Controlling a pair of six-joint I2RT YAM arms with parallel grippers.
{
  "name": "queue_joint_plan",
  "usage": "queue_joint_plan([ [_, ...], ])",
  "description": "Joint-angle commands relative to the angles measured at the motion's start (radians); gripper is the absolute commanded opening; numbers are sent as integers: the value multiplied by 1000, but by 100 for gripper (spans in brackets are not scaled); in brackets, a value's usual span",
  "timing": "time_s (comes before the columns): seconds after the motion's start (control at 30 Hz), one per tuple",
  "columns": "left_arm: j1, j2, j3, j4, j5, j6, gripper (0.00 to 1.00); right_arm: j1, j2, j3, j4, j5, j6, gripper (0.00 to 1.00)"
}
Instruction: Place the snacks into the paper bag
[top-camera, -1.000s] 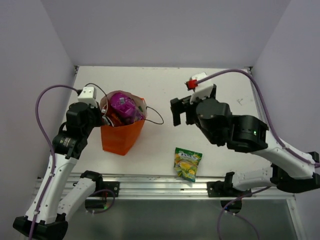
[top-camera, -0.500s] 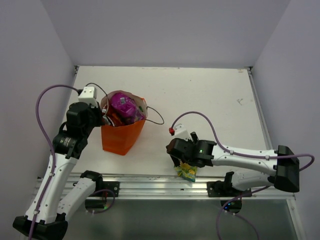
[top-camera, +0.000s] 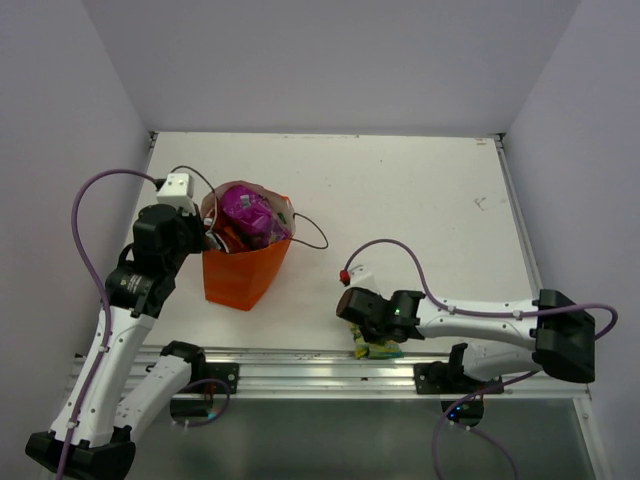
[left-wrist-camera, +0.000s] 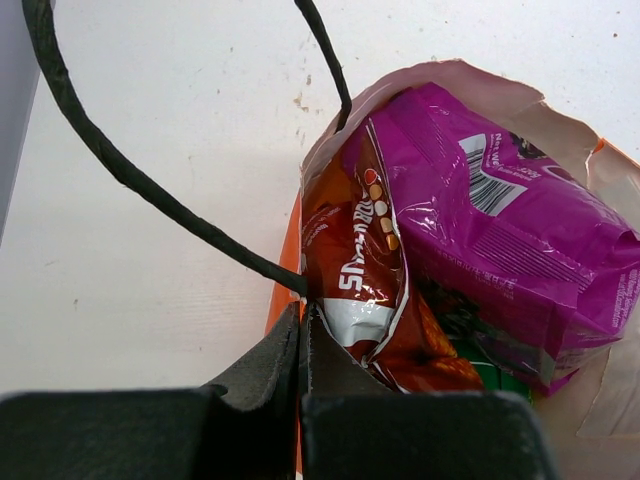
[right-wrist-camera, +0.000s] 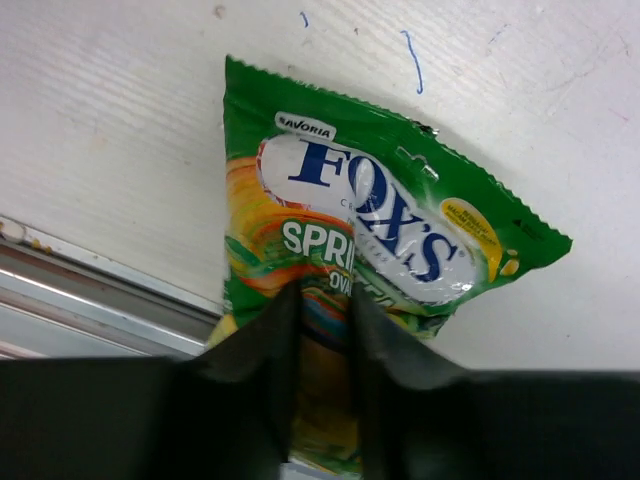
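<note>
The orange paper bag (top-camera: 243, 275) stands upright at the left. Inside it lie a purple packet (left-wrist-camera: 510, 230), a red-brown snack packet (left-wrist-camera: 355, 260) and a sliver of a green packet (left-wrist-camera: 495, 375). My left gripper (left-wrist-camera: 303, 325) is shut on the bag's near rim, beside where a dark cord handle (left-wrist-camera: 130, 175) is fixed. The small yellow-green packet (right-wrist-camera: 380, 200) lies flat at the table's front edge, partly over the metal rail. My right gripper (right-wrist-camera: 325, 300) is down on it, with its fingers pinched on a fold of the foil near the packet's lower end.
A metal rail (right-wrist-camera: 90, 300) runs along the table's front edge just under the packet. The bag's second cord handle (top-camera: 310, 232) loops out to the right over the table. Purple walls close in the left, back and right sides.
The right arm swung from the table's middle down to the yellow-green packet at the front edge, and its jaws closed on the packet. The left arm and the bag have not moved.
</note>
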Motion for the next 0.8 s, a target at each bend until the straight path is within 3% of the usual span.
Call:
queue_joint_plan([
  [0.0, -9, 7, -9, -15, -19, -3, 0, 5, -6, 6, -18, -25, 32, 19],
  [0.07, -9, 2, -16, -22, -27, -9, 0, 5, -15, 35, -75, 4, 30, 0],
  [0.23, -9, 5, -10, -60, -65, -27, 0, 5, -102, 150, -246, 132, 15, 0],
  [0.37, -8, 19, 11, -109, -91, -46, 0, 5, -142, 410, -482, 281, -1, 0],
  [0.47, -8, 31, 25, -147, -97, -67, 0, 5, -107, 634, -557, 389, -63, 0],
  [0.63, -8, 48, 31, -195, -99, -106, 0, 2, 15, 903, -413, 446, -304, 0],
  [0.77, -8, 61, 34, -203, -110, -115, 0, -1, 166, 1087, -146, 372, -477, 0],
])
